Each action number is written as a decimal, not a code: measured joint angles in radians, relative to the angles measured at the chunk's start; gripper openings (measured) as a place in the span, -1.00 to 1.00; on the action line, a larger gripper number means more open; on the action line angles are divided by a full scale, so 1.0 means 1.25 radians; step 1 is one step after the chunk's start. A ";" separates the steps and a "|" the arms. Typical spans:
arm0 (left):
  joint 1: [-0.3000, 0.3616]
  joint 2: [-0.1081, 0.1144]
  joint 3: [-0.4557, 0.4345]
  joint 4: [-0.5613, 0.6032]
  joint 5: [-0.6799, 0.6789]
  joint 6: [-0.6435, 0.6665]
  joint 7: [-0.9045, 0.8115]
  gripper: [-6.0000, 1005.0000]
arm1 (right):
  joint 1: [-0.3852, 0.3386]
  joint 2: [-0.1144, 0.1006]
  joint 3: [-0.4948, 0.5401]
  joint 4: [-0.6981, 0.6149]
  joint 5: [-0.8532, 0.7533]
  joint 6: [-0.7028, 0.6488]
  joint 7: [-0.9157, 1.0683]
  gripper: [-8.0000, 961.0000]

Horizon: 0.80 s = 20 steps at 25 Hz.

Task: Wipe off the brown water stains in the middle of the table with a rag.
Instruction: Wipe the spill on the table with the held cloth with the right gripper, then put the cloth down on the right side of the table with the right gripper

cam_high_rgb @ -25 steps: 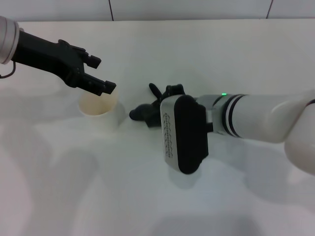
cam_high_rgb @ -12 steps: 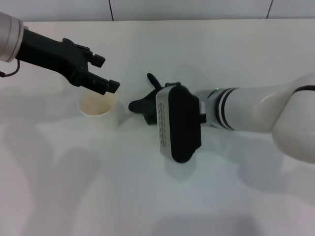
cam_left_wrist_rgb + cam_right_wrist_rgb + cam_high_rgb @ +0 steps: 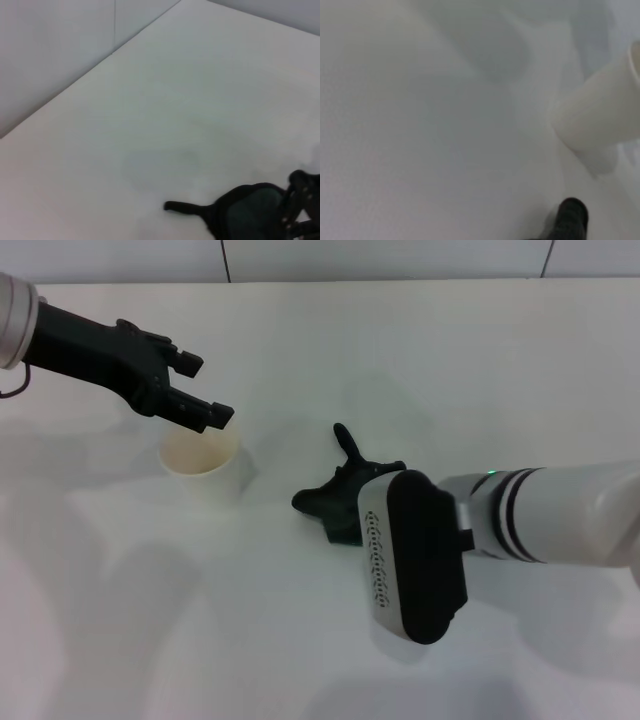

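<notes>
The dark rag [image 3: 335,498] lies crumpled on the white table [image 3: 450,350] in the middle, one corner sticking up. My right gripper [image 3: 365,515] is shut on the rag and presses it against the table; its fingers are hidden behind the wrist housing. The rag also shows in the left wrist view [image 3: 242,212], and its tip shows in the right wrist view [image 3: 572,215]. No brown stain shows in any view. My left gripper [image 3: 207,390] is open and empty, hovering just above the rim of the white paper cup [image 3: 205,468].
The paper cup stands upright left of the rag, a short gap away; it also shows in the right wrist view [image 3: 602,120]. A wall runs along the table's far edge [image 3: 300,280].
My right gripper has dragged the rag from beside the cup to the right and toward me. My left gripper wavered slightly and is back over the cup.
</notes>
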 joint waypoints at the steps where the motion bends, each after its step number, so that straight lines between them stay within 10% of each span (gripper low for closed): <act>1: 0.000 0.000 0.000 0.000 0.000 -0.001 0.000 0.78 | -0.006 0.000 0.005 -0.009 -0.002 -0.007 -0.001 -0.83; 20: 0.000 0.001 0.000 0.002 0.000 -0.008 0.003 0.78 | -0.050 -0.001 0.290 0.013 0.004 -0.133 0.006 -0.81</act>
